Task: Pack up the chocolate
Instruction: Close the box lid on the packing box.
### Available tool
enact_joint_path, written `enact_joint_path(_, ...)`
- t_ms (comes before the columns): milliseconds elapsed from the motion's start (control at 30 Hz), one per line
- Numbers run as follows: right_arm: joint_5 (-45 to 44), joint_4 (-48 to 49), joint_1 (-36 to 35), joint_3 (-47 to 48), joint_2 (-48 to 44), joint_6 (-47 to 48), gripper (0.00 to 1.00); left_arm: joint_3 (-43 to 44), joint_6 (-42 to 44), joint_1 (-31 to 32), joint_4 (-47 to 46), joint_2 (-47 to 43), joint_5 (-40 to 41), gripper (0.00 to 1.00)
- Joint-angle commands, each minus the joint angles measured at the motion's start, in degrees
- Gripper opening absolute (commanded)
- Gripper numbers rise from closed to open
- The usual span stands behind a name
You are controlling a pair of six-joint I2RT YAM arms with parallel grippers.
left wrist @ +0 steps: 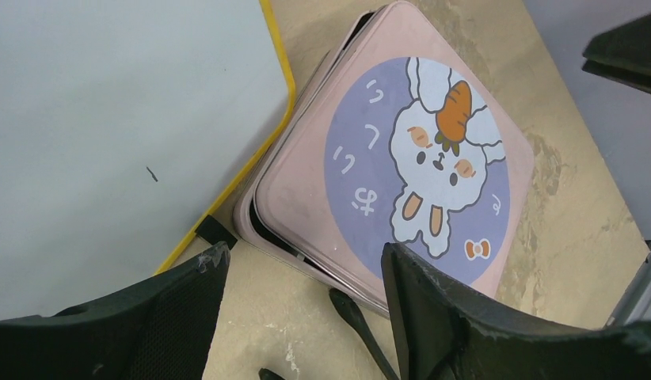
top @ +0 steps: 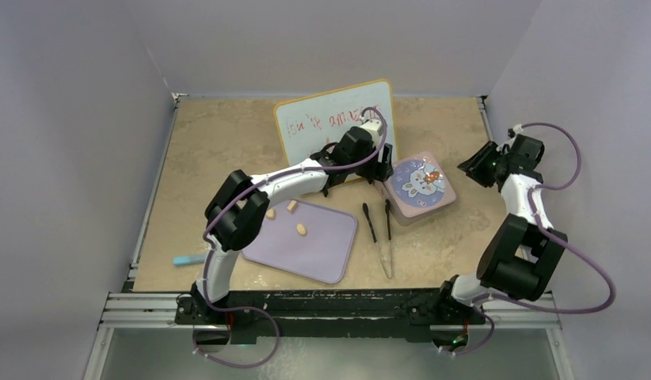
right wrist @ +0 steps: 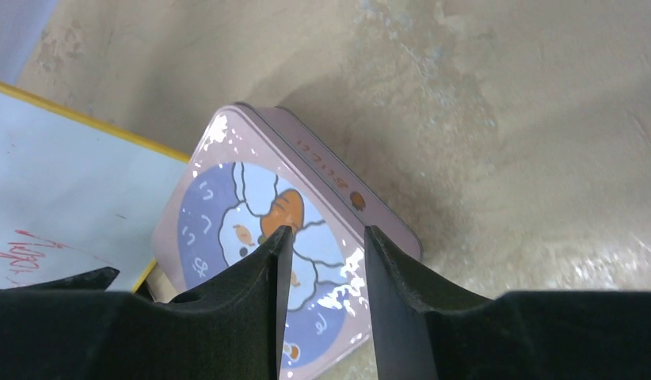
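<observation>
Three small tan pieces of chocolate lie on the lavender tray near the left arm's elbow. A pale pink box with a bunny lid stands right of centre. Its lid sits slightly askew, with a dark gap at the near corner. My left gripper hovers at the box's left corner, open and empty. My right gripper is off to the box's right, raised above the table. In the right wrist view it is open with nothing between its fingers, and the box shows beyond them.
Black-tipped tweezers lie between the tray and the box, their tips close to the box's corner. A yellow-edged whiteboard stands propped behind the left gripper. A blue pen lies near the table's left edge.
</observation>
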State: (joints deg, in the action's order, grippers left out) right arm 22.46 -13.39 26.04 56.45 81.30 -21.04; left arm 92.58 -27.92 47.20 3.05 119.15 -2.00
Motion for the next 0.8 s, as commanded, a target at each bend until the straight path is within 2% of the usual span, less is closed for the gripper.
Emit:
enact_joint_path(0, 2.8, 2.9, -1.2, 4.0, 5.4, 0.6, 0.39, -0.9, -0.4, -0.3, -5.4, -2.9, -1.0, 0.69)
enact_joint_path(133, 3.6, 3.5, -3.6, 6.9, 10.0, 1.6, 0.34, -3.7, -0.5, -0.3, -8.9, -2.7, -0.5, 0.69)
enact_joint_path(500, 3.8, 4.8, -6.4, 13.1, 19.2, 2.8, 0.38, -6.6, 1.0, -0.3, -11.8, -2.1, 1.2, 0.71)
enact_joint_path(767, 5.8, 4.5, -7.5, 16.5, 23.0, 3.9, 0.38, -6.6, 0.9, -0.3, -12.8, -0.7, -0.5, 0.71)
